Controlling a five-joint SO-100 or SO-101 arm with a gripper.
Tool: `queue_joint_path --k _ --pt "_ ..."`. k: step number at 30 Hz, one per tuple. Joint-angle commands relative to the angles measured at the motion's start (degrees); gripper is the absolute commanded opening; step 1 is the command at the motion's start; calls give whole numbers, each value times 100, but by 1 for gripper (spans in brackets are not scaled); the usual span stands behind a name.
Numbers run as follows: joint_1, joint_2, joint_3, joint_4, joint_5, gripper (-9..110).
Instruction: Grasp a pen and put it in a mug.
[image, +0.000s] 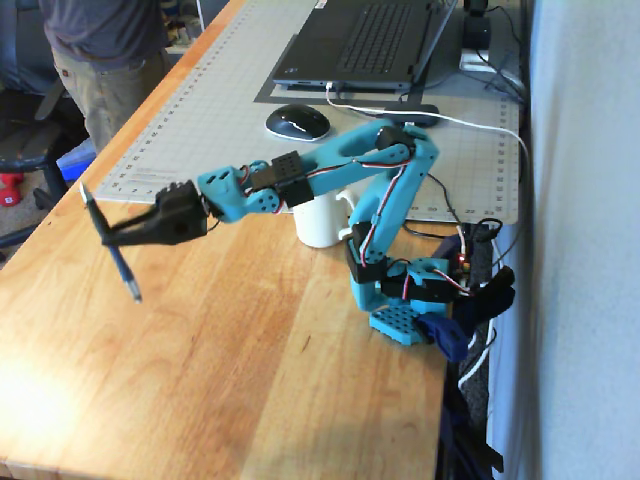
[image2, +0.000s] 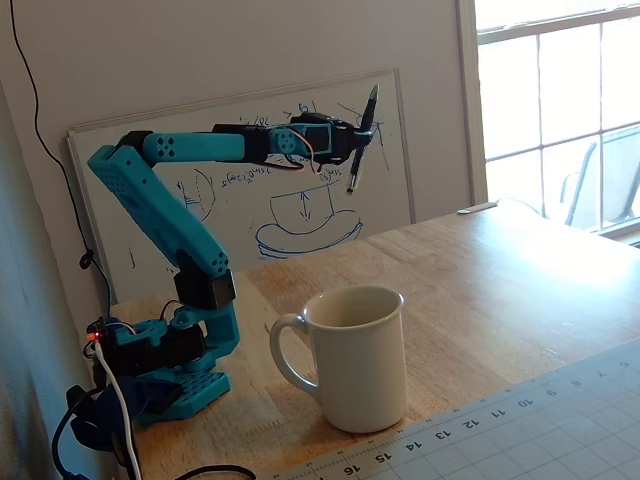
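High over the table (image: 200, 350), the gripper (image: 112, 236) clamps the pen (image: 108, 243) near-upright, ready to drop blunt end first into the mug (image2: 355, 355).

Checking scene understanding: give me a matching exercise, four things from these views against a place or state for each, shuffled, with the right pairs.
Things:
1. pen
2. mug
3. computer mouse
4. whiteboard

Places or states:
A. leaning against the wall
B. held in the air by the gripper
C. lying on the grey cutting mat
D. standing upright on the wooden table

Pairs: 1-B, 2-D, 3-C, 4-A
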Motion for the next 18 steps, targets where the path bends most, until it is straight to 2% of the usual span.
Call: queue_joint_path --k 1,5,18 --pt "448 914 105 -290 -1362 1" --pt "976 1521 396 -360 -2039 1" --pt "3841 3595 1670 -369 -2153 1"
